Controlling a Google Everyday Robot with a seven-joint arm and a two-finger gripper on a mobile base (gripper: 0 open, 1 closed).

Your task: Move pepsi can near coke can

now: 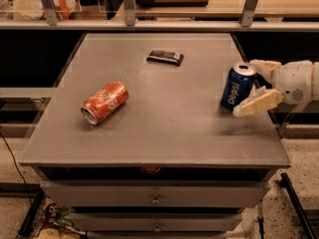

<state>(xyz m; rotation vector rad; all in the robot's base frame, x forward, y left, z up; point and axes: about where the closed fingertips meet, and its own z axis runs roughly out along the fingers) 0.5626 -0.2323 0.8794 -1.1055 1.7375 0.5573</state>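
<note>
By the right edge of the smooth grey table (164,133), your gripper (244,88) sat open beside the upright blue pepsi can (235,87). Well apart, the round orange-red coke can (104,102) lay sideways.

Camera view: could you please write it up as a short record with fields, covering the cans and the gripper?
table: grey top
pepsi can: upright, near the right edge
coke can: lying on its side, left of centre, well apart from the pepsi can
dark bar: flat, toward the back of the table
gripper: at the right edge, open, one finger on each side of the pepsi can; contact cannot be told
task state: cans not yet near each other
</note>
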